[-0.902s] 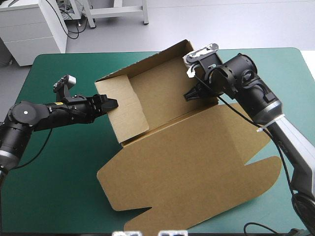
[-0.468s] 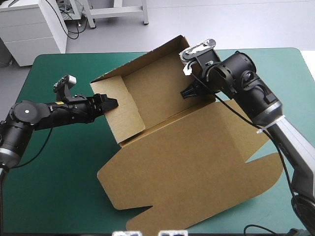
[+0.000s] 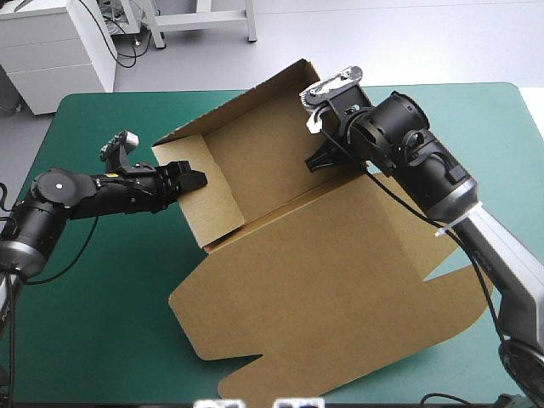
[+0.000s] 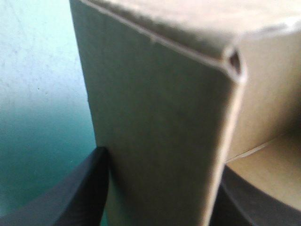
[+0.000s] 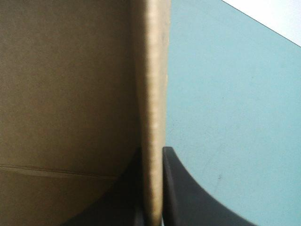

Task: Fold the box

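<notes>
- Slippage: right black claw (image 3: 320, 161) pinches only the thin right-wall edge of the brown cardboard box (image 3: 323, 272).
- Left black claw (image 3: 194, 180), part open around its side wall, could crease it.

High view: bright, even light from overhead, no hard shadows anywhere. The box (image 3: 340, 280) has its flat lid evenly lit; the inner face of its left wall is a shade lighter. A thin, soft shadow runs along its near edge on the teal-green cover (image 3: 102, 323). Faint sheen on the right arm (image 3: 425, 161).

Left wrist view: the wall facing the camera is in shade and dim, the face above it pale with light.

Right wrist view: the board's cut edge is bright, the inner face dimmer. Cover bright, no glare.
</notes>
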{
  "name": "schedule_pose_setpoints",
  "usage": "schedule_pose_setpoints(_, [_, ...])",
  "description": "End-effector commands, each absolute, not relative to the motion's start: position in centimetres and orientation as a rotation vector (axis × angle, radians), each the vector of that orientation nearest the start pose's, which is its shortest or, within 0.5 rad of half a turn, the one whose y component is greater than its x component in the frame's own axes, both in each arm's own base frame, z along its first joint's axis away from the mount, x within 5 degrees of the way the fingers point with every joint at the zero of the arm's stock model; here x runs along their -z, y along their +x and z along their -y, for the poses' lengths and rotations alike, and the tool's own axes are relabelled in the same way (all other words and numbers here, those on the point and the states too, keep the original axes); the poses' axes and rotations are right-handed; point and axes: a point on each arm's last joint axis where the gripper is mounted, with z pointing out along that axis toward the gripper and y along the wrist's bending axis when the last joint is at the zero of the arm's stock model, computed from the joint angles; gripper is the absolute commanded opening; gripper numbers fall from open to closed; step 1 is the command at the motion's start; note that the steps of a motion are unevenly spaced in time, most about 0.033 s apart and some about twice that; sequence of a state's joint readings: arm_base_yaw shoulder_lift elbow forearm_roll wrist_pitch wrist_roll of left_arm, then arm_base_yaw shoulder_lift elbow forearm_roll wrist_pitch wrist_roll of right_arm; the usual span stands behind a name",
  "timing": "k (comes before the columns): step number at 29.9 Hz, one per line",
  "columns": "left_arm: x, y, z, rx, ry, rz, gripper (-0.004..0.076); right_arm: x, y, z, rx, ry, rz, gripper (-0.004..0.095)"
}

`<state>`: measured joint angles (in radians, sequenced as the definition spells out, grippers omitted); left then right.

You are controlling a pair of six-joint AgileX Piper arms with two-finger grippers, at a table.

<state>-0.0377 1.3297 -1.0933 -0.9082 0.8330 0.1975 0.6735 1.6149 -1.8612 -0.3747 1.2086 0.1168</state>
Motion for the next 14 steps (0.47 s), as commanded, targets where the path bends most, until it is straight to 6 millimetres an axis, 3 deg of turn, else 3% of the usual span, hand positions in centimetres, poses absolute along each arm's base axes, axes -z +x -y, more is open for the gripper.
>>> schedule_pose_setpoints(1, [-36.2, 27.3, 7.3, 1.045, -0.232, -2.221, 0.0378, -47.2, 27.1, -18.3, 0.012, -0.616, -2.123, -0.0015])
schedule_pose_setpoints(5, [-36.5, 27.3, 9.1, 1.048, -0.208, -2.177, 0.0349, -47.2, 27.1, -18.3, 0.012, -0.616, -2.123, -0.0015])
schedule_pose_setpoints(7, [-36.7, 27.2, 9.8, 1.055, -0.217, -2.153, 0.0277, -47.2, 27.1, -18.3, 0.013, -0.616, -2.125, -0.0015])
schedule_pose_setpoints(10, [-36.8, 27.2, 10.7, 1.041, -0.196, -2.127, 0.0006, -47.2, 27.1, -18.3, 0.018, -0.616, -2.126, -0.0015])
schedule_pose_setpoints(14, [-37.0, 27.2, 11.0, 1.039, -0.194, -2.108, -0.0008, -47.2, 27.2, -18.2, 0.029, -0.615, -2.127, -0.0015])
